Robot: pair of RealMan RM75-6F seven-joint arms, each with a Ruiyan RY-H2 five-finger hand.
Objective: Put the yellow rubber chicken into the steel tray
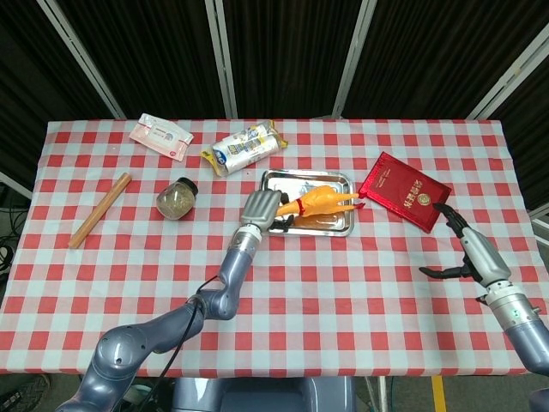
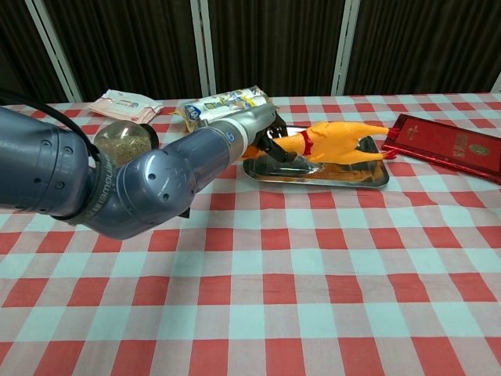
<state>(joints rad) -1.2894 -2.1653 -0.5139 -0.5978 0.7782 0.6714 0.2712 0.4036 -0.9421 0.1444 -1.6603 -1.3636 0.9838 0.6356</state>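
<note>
The yellow rubber chicken [image 1: 322, 202] [image 2: 337, 142] lies lengthwise in the steel tray [image 1: 336, 180] [image 2: 368, 178], its red feet poking past the tray's right end. My left hand [image 1: 260, 209] [image 2: 261, 135] is letting go of the chicken's head and neck at the tray's left end. My right hand [image 1: 467, 251] hovers open near the table's right edge, far from the tray, and shows only in the head view.
A red booklet [image 1: 404, 190] [image 2: 448, 146] lies just right of the tray. A foil snack bag [image 1: 244, 148], a glass jar [image 1: 177, 198], a wooden stick [image 1: 99, 209] and a white packet [image 1: 159, 137] sit to the left and behind.
</note>
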